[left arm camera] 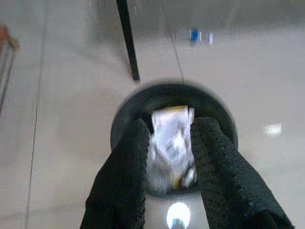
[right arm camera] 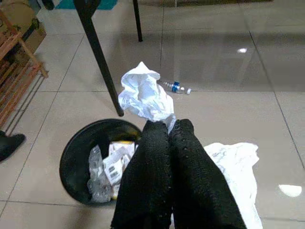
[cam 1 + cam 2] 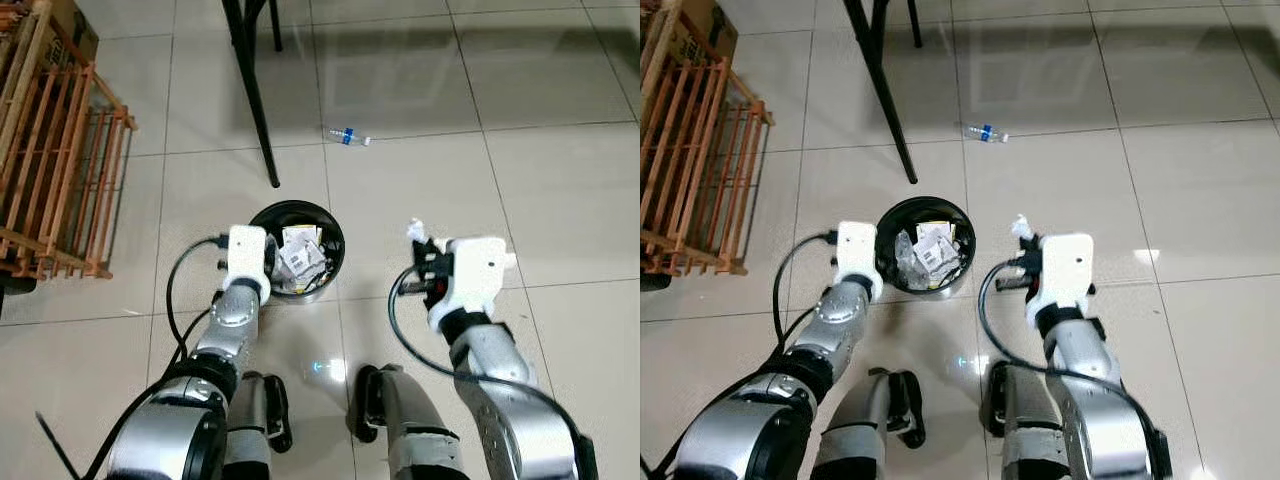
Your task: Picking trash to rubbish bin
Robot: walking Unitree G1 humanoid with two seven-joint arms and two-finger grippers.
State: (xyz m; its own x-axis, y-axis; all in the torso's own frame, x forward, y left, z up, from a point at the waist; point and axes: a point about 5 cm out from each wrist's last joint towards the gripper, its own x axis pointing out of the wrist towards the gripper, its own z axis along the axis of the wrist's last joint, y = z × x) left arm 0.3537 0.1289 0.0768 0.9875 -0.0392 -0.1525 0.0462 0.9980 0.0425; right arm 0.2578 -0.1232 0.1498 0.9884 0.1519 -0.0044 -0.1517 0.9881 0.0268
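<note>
A round black rubbish bin [image 3: 334, 246] stands on the tiled floor just ahead of me, holding crumpled paper and plastic wrappers [image 3: 300, 255]. My left gripper [image 1: 170, 128] hangs open over the bin's near-left rim, and the trash shows between its fingers [image 1: 128, 157]. To the right of the bin, my right gripper [image 2: 169, 125] is raised and shut on a crumpled white paper [image 2: 143, 95], which sticks out past the fingertips [image 3: 416, 232]. Farther out on the floor lies a small plastic bottle with a blue label [image 3: 348, 137].
A black table leg [image 3: 255, 95] slants down to the floor just beyond the bin. A wooden slatted rack [image 3: 60, 160] and a cardboard box [image 3: 75, 25] stand at the left. Open tiles lie to the right and ahead. My own feet [image 3: 265, 405] are below.
</note>
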